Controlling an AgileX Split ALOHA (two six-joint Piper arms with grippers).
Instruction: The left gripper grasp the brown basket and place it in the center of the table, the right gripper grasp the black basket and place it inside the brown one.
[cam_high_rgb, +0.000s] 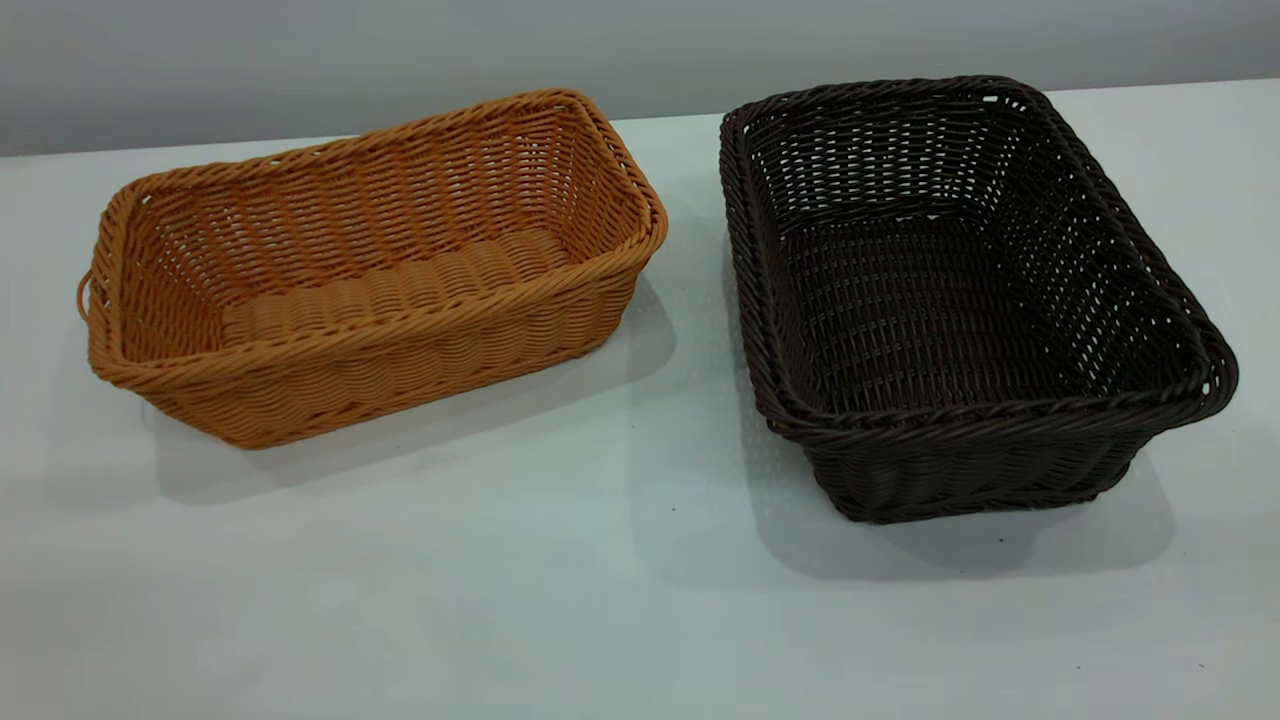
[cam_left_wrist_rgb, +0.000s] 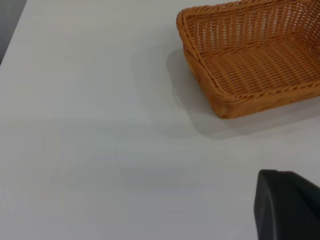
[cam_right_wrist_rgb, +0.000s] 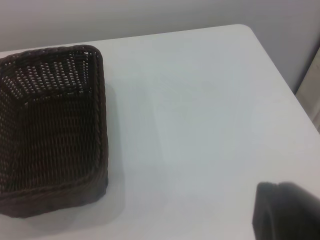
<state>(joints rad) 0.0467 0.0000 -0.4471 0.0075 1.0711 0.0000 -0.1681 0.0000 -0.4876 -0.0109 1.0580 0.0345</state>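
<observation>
The exterior view shows only the brown basket (cam_high_rgb: 370, 270) at nine o'clock and the black basket (cam_high_rgb: 960, 290) at three, apart on the counter (cam_high_rgb: 620, 600), whereas each wrist view adds a dark corner of its own claw, state impossible to tell.

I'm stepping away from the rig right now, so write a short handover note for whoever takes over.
Left gripper: only a black edge shows in its wrist view, off to the side of the brown basket, holding nothing visible.
Right gripper: likewise, only an edge shows, apart from the black basket.
Both baskets stand upright and empty on the table, side by side, not touching.
Done: nothing.
Left: the left arm moves the brown basket to the table's center, then the right arm sets the black basket inside it.
</observation>
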